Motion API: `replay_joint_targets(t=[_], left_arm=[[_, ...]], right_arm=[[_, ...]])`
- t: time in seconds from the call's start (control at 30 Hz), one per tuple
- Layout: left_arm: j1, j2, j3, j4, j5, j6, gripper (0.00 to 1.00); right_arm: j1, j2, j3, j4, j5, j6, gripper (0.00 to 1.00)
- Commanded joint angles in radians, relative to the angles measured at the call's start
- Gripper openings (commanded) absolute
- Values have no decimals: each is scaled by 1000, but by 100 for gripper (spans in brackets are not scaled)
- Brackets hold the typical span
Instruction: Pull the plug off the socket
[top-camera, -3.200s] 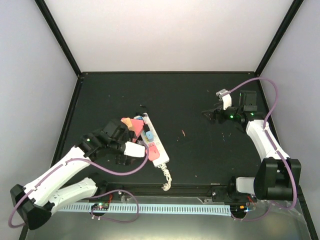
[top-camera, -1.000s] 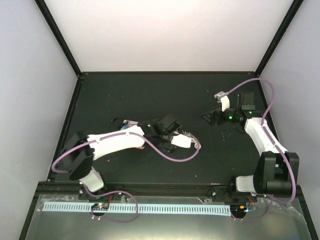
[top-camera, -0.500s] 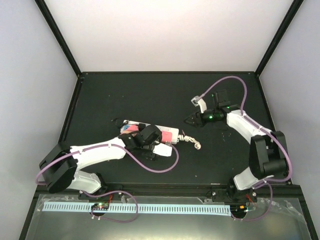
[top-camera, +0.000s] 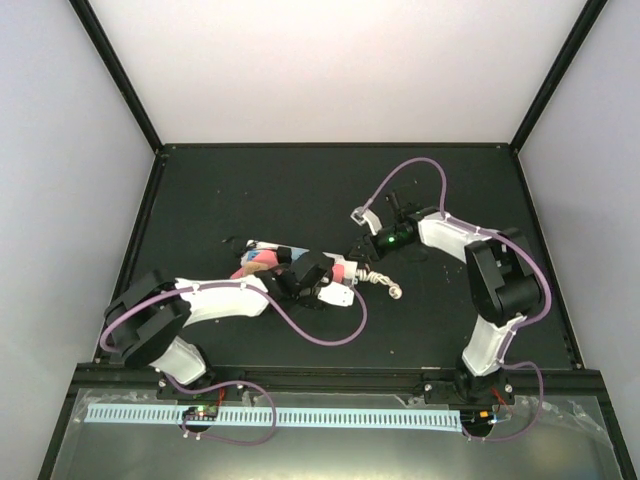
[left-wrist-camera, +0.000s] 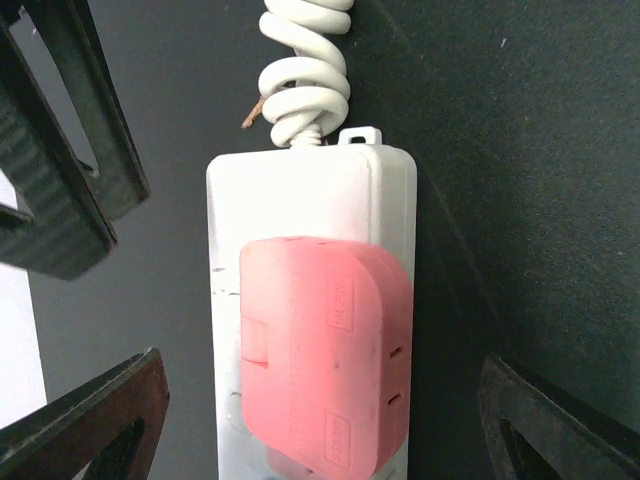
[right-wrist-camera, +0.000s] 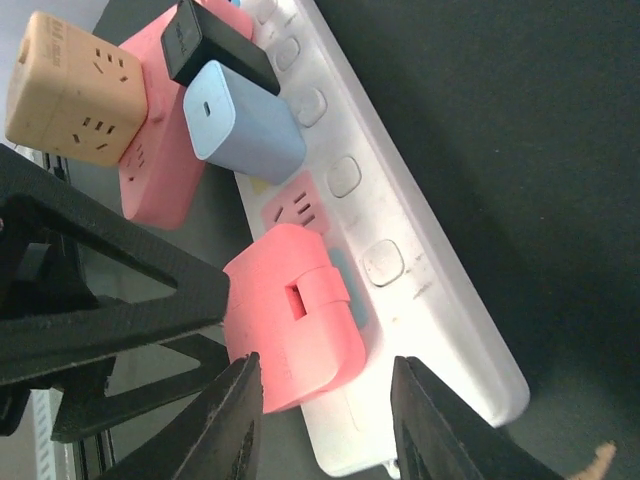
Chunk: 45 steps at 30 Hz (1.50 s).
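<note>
The socket (top-camera: 262, 249) is a long white strip lying left to right, its coiled cord (top-camera: 385, 284) at the right end. A pink plug (left-wrist-camera: 325, 350) sits in the outlet nearest the cord, also in the right wrist view (right-wrist-camera: 290, 320). My left gripper (left-wrist-camera: 320, 365) hangs over it, open, a finger on each side of the strip (left-wrist-camera: 300, 200) and clear of it. My right gripper (right-wrist-camera: 325, 365) is open but narrow around the plug's lower end, its left finger (right-wrist-camera: 235, 420) close to the plug, the right one over the strip (right-wrist-camera: 400, 220). In the top view the left gripper (top-camera: 318, 275) and right gripper (top-camera: 362, 250) meet there.
More adapters fill the strip's far outlets: a light blue one (right-wrist-camera: 240, 125) with a black plug (right-wrist-camera: 215, 45) on it, an orange cube (right-wrist-camera: 75, 90) and a second pink block (right-wrist-camera: 160, 150). The left gripper's black fingers (right-wrist-camera: 100, 300) crowd the right gripper's left side.
The strip went from diagonal to lying left to right. My right arm swung left to the strip's cord end and its jaws narrowed. The left gripper shifted to the right.
</note>
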Motion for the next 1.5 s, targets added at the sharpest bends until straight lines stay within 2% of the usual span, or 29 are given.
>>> replay_joint_targets(t=[0.0, 0.1, 0.13, 0.2, 0.27, 0.33, 0.47, 0.57, 0.7, 0.87, 1.1, 1.23, 1.37, 1.47], left_arm=[[0, 41, -16, 101, -44, 45, 87], [-1, 44, 0, 71, -41, 32, 86], [-1, 35, 12, 43, -31, 17, 86], [1, 8, 35, -15, -2, -14, 87], [8, -27, 58, -73, 51, -48, 87], [13, -44, 84, -121, 88, -83, 88], [21, -46, 114, -162, 102, -114, 88], [31, -53, 111, -169, 99, -111, 88], [37, -83, 112, -186, 101, -120, 88], [39, -120, 83, -196, 98, -122, 88], [34, -136, 74, -240, 100, -119, 88], [26, -136, 82, -251, 77, -114, 88], [23, -140, 84, -253, 77, -111, 88], [17, -137, 86, -253, 78, -110, 88]], right_arm=[[26, 47, 35, -5, 14, -5, 39], [4, 53, 78, -137, 5, -125, 43], [-9, 41, 106, -236, 39, -236, 45], [-51, -13, 106, -306, 162, -387, 46], [-74, -97, 33, -260, 335, -510, 50], [-70, -165, -52, -194, 428, -594, 53], [-54, -161, -82, -152, 435, -579, 57], [-5, -148, -109, -102, 498, -603, 60], [69, -120, -113, -61, 577, -611, 60], [85, -98, -112, -58, 575, -622, 59], [110, -120, -199, -21, 598, -644, 50], [110, -154, -225, -35, 645, -680, 37], [106, -181, -257, -73, 681, -726, 18], [94, -207, -288, -91, 689, -750, 15]])
